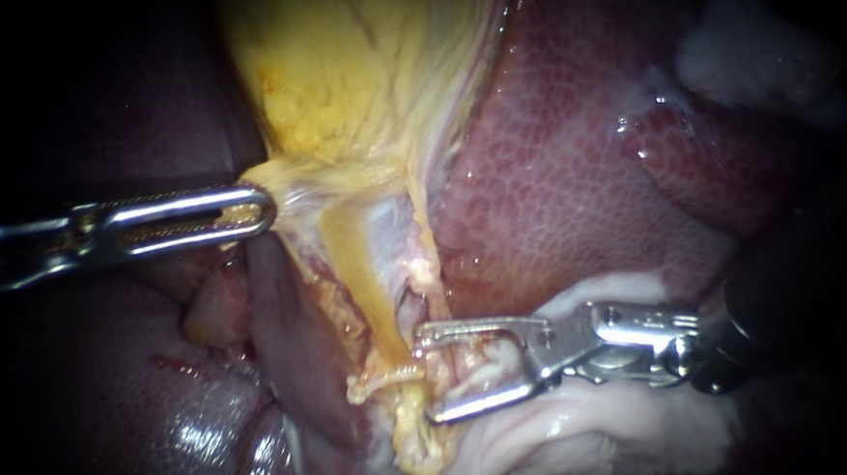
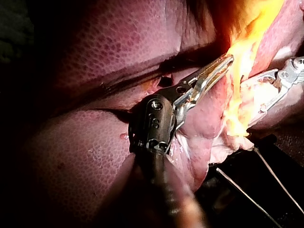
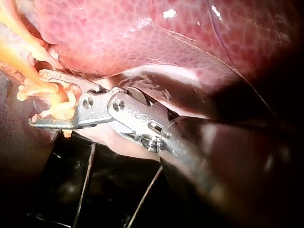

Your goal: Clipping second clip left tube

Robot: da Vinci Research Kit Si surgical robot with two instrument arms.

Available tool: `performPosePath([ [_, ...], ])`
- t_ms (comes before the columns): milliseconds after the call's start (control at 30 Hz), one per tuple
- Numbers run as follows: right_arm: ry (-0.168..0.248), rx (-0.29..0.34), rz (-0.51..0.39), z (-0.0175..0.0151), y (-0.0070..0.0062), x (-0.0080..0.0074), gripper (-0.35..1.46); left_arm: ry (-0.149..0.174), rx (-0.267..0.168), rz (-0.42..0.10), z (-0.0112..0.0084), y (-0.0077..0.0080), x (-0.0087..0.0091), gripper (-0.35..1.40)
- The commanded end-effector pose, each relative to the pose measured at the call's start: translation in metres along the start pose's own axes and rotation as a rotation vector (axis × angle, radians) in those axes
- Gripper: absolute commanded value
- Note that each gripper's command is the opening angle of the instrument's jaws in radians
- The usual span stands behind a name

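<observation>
My left instrument (image 1: 253, 213) has its jaws closed tight on the lower edge of the yellow gallbladder (image 1: 357, 77). My right instrument (image 1: 429, 374) has its jaws wide apart, with the tips right at the yellow tube (image 1: 374, 308), not squeezing it. The red liver (image 1: 575, 181) sits close above, and pale tissue (image 1: 550, 434) touches underneath. The two instruments are well apart.

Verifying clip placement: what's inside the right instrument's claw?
A pale curved clip shows in the gap of the right instrument's open claw. What lies behind the yellow tube is covered.
</observation>
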Motion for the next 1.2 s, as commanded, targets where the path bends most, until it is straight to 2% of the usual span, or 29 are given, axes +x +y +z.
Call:
performPosePath([
  [33,-0.007,-0.003,0.001,0.0001,0.0003,-0.0001,0.60,0.000,-0.001,0.000,0.0000,-0.0001,0.0000,-0.35],
  [200,-0.014,-0.013,0.006,0.0009,0.0018,-0.0006,0.60,-0.002,-0.005,0.000,0.0000,-0.0002,0.0000,-0.35],
  [333,-0.015,0.002,0.023,0.0021,0.0022,-0.0007,0.60,-0.002,-0.005,0.000,0.0000,-0.0003,0.0000,-0.35],
  [567,-0.026,0.073,0.047,0.0042,0.0009,-0.0001,0.60,-0.002,-0.005,0.000,0.0001,-0.0001,0.0000,-0.35],
  [767,-0.006,0.157,0.067,0.0050,-0.0009,0.0006,0.60,-0.002,-0.004,0.000,0.0002,0.0002,0.0000,-0.35],
  [900,0.002,0.204,0.076,0.0053,-0.0018,0.0009,0.60,-0.001,-0.003,0.000,0.0003,0.0011,-0.0001,-0.35],
  [1067,0.001,0.221,0.078,0.0063,-0.0017,0.0010,0.60,-0.001,-0.003,0.001,0.0005,0.0025,-0.0002,-0.35],
  [1200,0.001,0.218,0.076,0.0074,-0.0011,0.0008,0.59,-0.003,-0.006,0.001,0.0009,0.0022,0.0000,-0.35],
])
